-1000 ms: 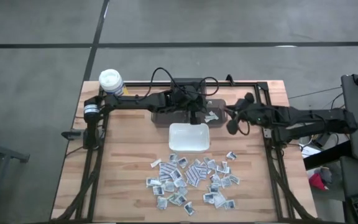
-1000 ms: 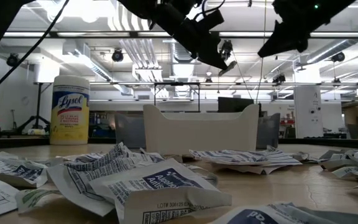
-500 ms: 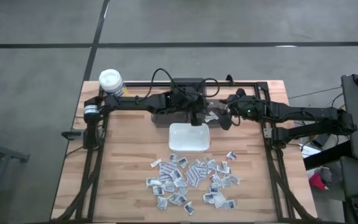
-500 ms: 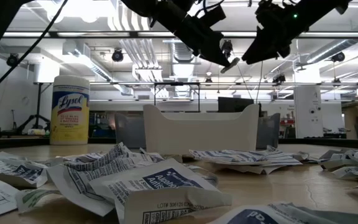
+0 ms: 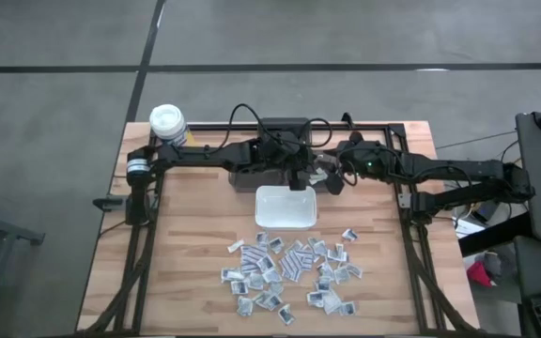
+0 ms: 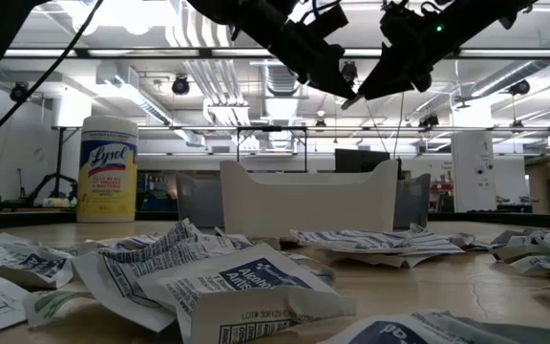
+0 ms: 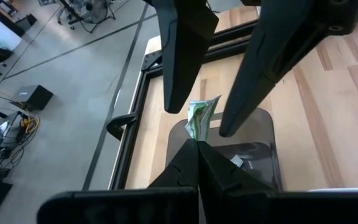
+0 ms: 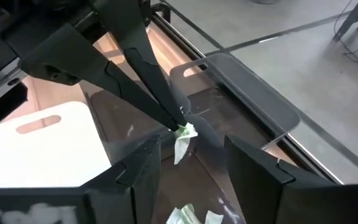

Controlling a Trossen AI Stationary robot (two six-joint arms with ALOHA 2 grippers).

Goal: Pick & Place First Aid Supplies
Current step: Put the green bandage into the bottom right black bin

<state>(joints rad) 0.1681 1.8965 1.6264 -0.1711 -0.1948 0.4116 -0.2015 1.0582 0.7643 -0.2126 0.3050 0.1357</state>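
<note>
Overhead, both arms meet above the dark bin [image 5: 280, 176] behind the white tray [image 5: 285, 207].

Left wrist view: left gripper [image 7: 197, 144] clamped on a greenish packet [image 7: 199, 118].

Right wrist view: right gripper [image 8: 188, 154], fingers apart, straddles it. Closing off-centre could tear or drop the packet.

- A robotics lab or industrial workshop: a pale wooden-slat work table [image 5: 195, 235] edged by a black metal frame [image 5: 408, 202] stands on a bare grey concrete floor [image 5: 64, 113] crossed by dark seams.
- Across the table, an open hall shows exposed silver ceiling ducts [image 6: 203, 81], bright strip lights [image 6: 504, 72] and white columns [image 6: 471, 172].
- Tripod stands [image 6: 60, 177], loose black cables [image 7: 5, 165] and equipment lie about the floor.
</note>
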